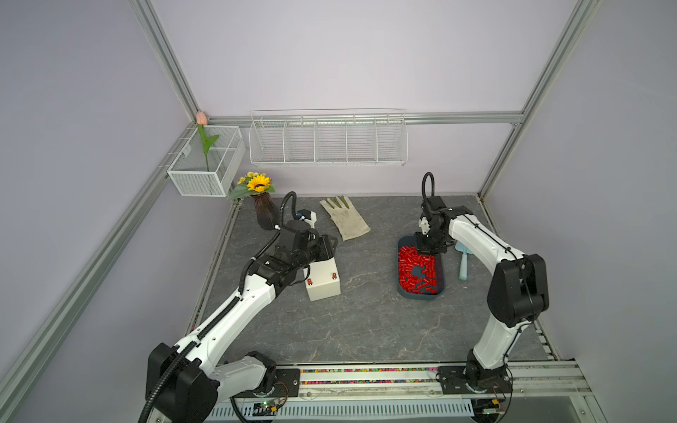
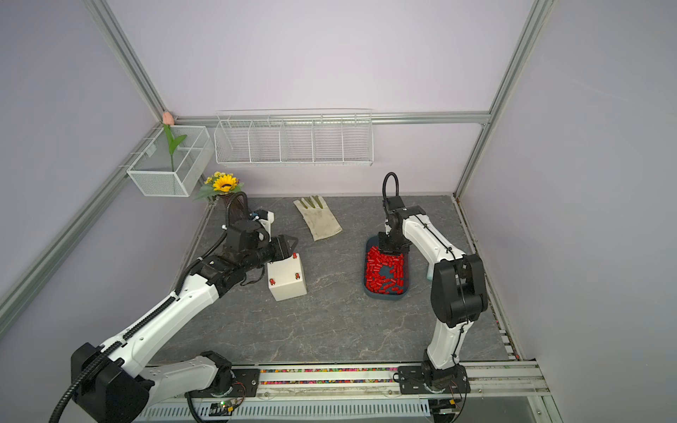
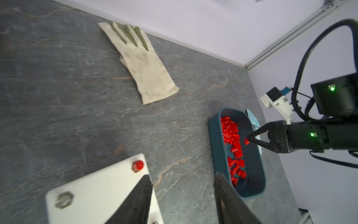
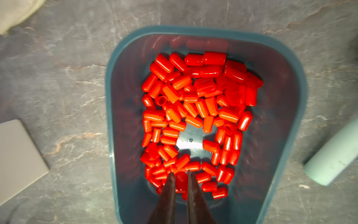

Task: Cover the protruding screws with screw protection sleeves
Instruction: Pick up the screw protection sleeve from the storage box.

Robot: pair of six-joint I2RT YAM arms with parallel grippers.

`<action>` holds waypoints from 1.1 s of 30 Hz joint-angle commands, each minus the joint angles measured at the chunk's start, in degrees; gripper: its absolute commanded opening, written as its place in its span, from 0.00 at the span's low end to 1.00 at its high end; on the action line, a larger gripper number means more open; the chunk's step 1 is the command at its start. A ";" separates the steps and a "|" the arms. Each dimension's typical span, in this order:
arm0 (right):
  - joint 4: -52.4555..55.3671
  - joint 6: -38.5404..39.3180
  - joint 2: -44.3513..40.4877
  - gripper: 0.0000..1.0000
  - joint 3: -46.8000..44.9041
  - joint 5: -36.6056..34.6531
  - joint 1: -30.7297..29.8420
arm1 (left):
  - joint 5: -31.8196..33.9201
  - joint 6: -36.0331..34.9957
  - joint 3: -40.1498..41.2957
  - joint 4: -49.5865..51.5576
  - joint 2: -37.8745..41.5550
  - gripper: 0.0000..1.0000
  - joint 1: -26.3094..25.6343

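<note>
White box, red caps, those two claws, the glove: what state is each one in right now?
white box, three corner screws capped red
bare screw, uncovered
blue tray, holding loose sleeves
right gripper, shut on one red sleeve
left gripper, open, empty
glove, lying flat

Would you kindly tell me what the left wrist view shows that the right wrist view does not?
Only the left wrist view: the top of the white box, with one capped screw and one bare screw, the open left claw, and the right claw seen side-on. Only the right wrist view: an open-ended sleeve showing its hollow. Both: the teal bin, the red sleeves, a corner of the box, and the held sleeve pinched in the right claw.
</note>
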State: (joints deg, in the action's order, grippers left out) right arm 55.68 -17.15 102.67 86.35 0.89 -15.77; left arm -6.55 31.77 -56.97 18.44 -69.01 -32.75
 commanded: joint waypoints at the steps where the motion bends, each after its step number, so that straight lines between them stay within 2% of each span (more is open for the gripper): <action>1: 2.56 -0.02 -3.78 0.15 0.19 0.34 0.50 | -2.01 2.66 -2.47 -4.52 -1.98 0.54 -3.80; 5: 3.26 -0.22 -7.18 0.15 1.58 0.69 0.63 | -2.16 3.34 -4.22 -6.31 -4.39 0.53 -8.84; 15: 2.67 -1.96 -13.54 0.15 2.53 3.50 0.49 | -7.49 6.91 -5.52 -15.40 -11.90 0.52 -17.29; 21: 1.85 -2.99 -16.22 0.15 2.41 5.19 0.39 | -11.03 8.99 -6.53 -22.31 -17.21 0.52 -19.79; 33: 1.25 -4.02 -19.19 0.16 1.46 7.09 -0.27 | -12.17 10.15 -13.68 -29.11 -27.43 0.48 -22.27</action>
State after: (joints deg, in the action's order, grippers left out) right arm 57.58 -20.18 85.47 88.07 6.85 -15.62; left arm -18.09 40.51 -68.29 -7.46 -94.70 -54.94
